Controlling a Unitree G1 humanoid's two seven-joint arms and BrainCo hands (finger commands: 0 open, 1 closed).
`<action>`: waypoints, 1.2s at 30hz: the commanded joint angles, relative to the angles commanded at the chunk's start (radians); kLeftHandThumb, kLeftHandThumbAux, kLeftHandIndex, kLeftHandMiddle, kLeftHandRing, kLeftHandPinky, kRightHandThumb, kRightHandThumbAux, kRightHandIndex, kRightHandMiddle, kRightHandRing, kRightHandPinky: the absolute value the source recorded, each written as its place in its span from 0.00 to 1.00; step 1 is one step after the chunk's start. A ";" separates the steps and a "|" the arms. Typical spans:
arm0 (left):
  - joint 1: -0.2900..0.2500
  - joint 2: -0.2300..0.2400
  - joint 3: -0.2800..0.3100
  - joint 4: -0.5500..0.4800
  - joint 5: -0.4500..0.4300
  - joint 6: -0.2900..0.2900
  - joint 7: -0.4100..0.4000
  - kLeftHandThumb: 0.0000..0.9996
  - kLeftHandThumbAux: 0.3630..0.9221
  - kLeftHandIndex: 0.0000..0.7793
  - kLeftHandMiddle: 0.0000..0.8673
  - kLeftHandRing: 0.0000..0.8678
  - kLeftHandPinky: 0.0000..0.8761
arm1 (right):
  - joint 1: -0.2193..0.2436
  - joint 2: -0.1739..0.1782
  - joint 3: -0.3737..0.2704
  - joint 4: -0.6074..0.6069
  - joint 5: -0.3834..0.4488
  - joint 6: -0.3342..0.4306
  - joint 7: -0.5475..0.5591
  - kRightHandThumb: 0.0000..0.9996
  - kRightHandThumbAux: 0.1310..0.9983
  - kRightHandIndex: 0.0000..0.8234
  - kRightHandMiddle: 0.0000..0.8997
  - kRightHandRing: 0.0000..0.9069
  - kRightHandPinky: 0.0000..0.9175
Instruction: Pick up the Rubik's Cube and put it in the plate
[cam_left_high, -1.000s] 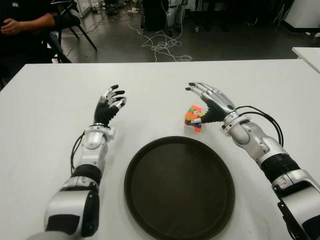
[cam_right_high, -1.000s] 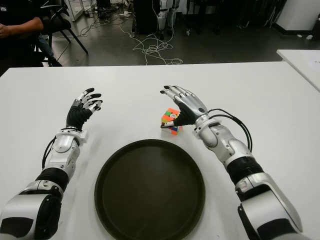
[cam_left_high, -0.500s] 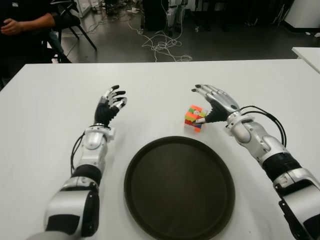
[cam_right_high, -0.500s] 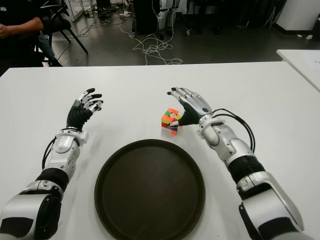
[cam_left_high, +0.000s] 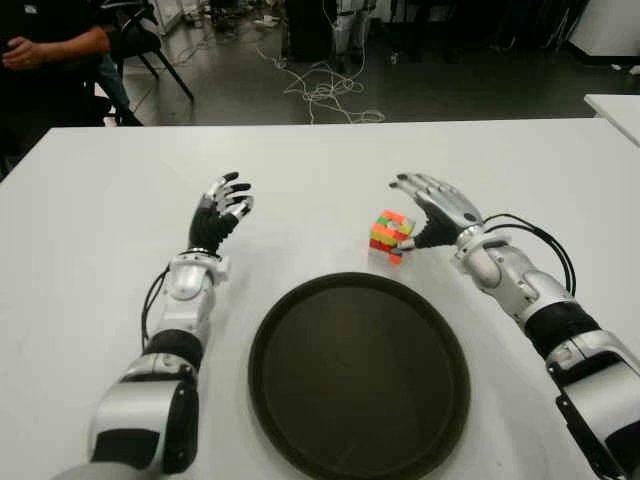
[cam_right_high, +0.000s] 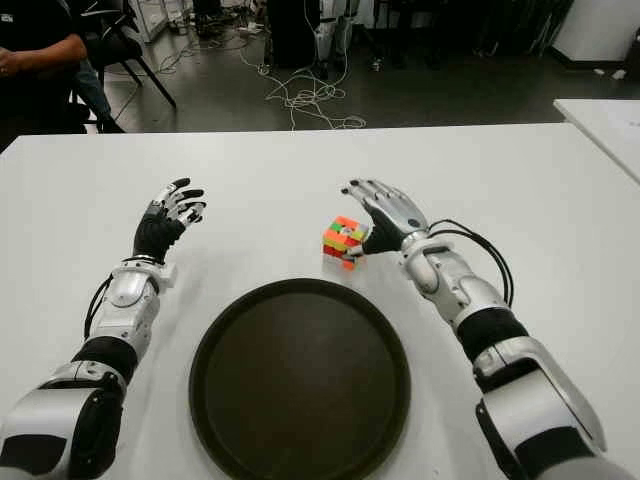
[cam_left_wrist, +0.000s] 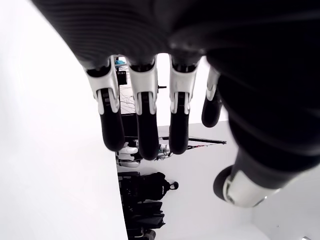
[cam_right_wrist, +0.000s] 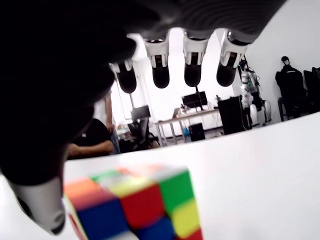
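The Rubik's Cube (cam_left_high: 390, 235) stands on the white table (cam_left_high: 100, 200) just beyond the far right rim of the round dark plate (cam_left_high: 300, 300). My right hand (cam_left_high: 428, 208) is immediately right of the cube, fingers spread above and beside it, thumb tip close to its side; nothing is grasped. In the right wrist view the Rubik's Cube (cam_right_wrist: 135, 200) fills the space below the fingers (cam_right_wrist: 194, 60). My left hand (cam_left_high: 220, 210) hovers open to the left of the plate, well away from the cube. The plate holds nothing.
A person (cam_left_high: 50, 50) sits beyond the table's far left corner beside a chair (cam_left_high: 150, 45). Cables (cam_left_high: 320, 90) lie on the floor past the far edge. Another white table's corner (cam_left_high: 615, 110) shows at far right.
My right hand has drawn back to the right and a little nearer me, uncovering the cube's top. The cube and the left hand have stayed put.
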 joint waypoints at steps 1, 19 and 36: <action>0.000 0.000 0.000 0.001 -0.001 0.001 -0.001 0.28 0.59 0.22 0.31 0.31 0.31 | -0.004 0.003 0.004 0.011 0.000 -0.002 0.000 0.00 0.67 0.02 0.02 0.00 0.00; -0.003 -0.004 0.007 0.007 -0.009 -0.004 -0.009 0.25 0.58 0.22 0.31 0.30 0.30 | -0.024 0.031 0.052 0.094 -0.004 -0.016 -0.034 0.00 0.69 0.04 0.04 0.01 0.00; -0.010 -0.001 0.001 0.018 -0.001 0.009 0.000 0.27 0.57 0.22 0.31 0.31 0.30 | -0.041 0.053 0.093 0.143 -0.020 -0.002 -0.057 0.00 0.66 0.05 0.05 0.01 0.00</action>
